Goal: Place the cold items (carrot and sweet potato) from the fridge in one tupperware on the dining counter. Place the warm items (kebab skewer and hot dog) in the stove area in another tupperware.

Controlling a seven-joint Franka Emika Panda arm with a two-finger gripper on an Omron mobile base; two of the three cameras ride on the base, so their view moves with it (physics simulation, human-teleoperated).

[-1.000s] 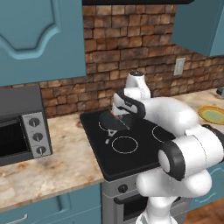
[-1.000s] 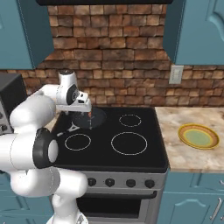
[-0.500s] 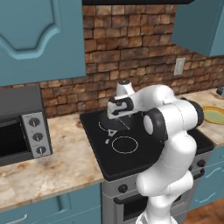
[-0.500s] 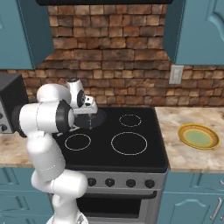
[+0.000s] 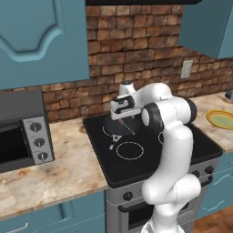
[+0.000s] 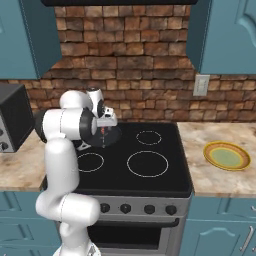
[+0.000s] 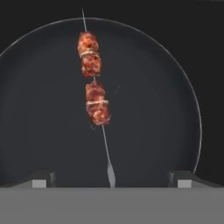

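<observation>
The arm has swung further over the black cooktop (image 5: pixel 150 150) since a second ago, when the hand sat higher and nearer the middle of the stove; half a second ago it was already folding down, and now the claw (image 5: pixel 122 119) hangs low over the dark round pan (image 7: pixel 39 109) on the far left burner. The base cameras have not shifted: the brick wall, the toaster oven (image 5: pixel 20 132) on the left bench (image 5: pixel 59 173) and the yellow plate (image 6: pixel 226 155) on the right bench sit where they were.

The claw (image 7: pixel 109 177) stands wide open, its two finger tips (image 7: pixel 40 178) set apart on either side of the kebab skewer (image 7: pixel 95 94), gripping nothing. The skewer lies flat inside the pan, two reddish-brown meat chunks strung along the thin stick, its blunt end pointing toward the claw and lying between the tips.
</observation>
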